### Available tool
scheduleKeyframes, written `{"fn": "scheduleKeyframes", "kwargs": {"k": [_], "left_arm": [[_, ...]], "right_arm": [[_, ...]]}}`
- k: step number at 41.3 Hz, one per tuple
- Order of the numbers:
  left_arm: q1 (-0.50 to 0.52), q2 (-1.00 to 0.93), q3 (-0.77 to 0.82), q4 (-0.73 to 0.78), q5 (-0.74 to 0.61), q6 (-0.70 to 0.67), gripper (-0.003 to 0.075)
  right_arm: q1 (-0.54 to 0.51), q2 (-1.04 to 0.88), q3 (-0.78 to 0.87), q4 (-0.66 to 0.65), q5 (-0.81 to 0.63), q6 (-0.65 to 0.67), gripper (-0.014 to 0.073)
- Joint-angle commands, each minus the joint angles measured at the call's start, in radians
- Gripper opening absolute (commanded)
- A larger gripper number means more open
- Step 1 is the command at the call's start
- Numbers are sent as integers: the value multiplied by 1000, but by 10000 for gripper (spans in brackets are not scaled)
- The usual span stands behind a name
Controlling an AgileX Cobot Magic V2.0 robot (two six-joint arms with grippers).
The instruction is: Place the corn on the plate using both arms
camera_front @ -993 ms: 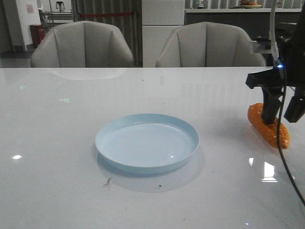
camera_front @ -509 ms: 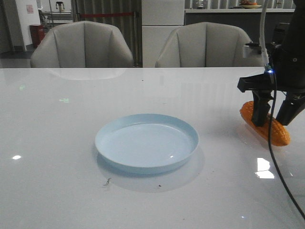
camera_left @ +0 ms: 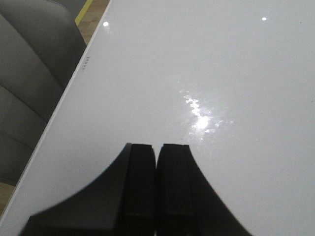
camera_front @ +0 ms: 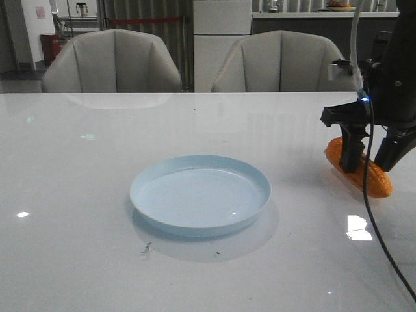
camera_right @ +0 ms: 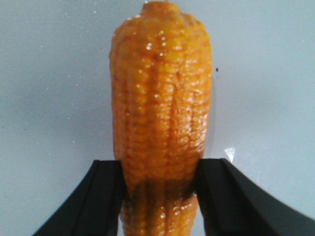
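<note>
The orange corn (camera_front: 376, 181) is at the table's right side, gripped across its middle by my right gripper (camera_front: 370, 158), which is shut on it. It rests on the table. In the right wrist view the corn (camera_right: 162, 98) sits between both fingers of the right gripper (camera_right: 160, 169), and both touch its sides. The pale-blue plate (camera_front: 195, 195) lies empty at the table's middle, left of the corn. My left gripper (camera_left: 156, 147) is shut and empty over bare table near an edge. It does not show in the front view.
Two grey chairs (camera_front: 114, 62) (camera_front: 283, 62) stand behind the white glossy table (camera_front: 78, 162). A chair (camera_left: 24, 73) also shows beside the table edge in the left wrist view. A black cable (camera_front: 374, 214) hangs from the right arm.
My right gripper has moved left toward the plate with the corn in it, and slightly down. The plate has not moved.
</note>
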Motion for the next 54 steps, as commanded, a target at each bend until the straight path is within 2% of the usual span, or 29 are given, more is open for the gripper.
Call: {"fn": "scheduleKeyframes", "kwargs": {"k": [1,9,18,32,35,38,42,46,48,54], "left_arm": [[0,-13,-27,7,-68,-9,89],[0,-13,-27,6,-68,-9,89],[0,-13,-27,6,-68,-9,89],[0,-8,-27,5,-68,-9,89],[0,-8,-27,5,-68,-9,89],[0,-8,-27,5,-68,-9,89],[0,-8,-27,5,-68,-9,89],[0,-8,-27,5,-68,-9,89],[0,-8,-27,5,-68,-9,89],[0,-8,-27,5,-68,-9,89]], "right_arm": [[-4,11,1,-12,-50,-3,408],[-4,11,1,-12,-50,-1,431],[-4,11,1,-12,-54,1,591],[-4,11,0,-12,-74,1,585],[-4,10,-3,-12,-72,1,541],[-4,10,-19,-12,-60,1,426],[-4,10,-63,-12,-23,1,201],[-4,10,-126,-12,32,1,57],[-4,10,-167,-12,64,1,22],[0,-6,-302,-12,133,-11,33]]}}
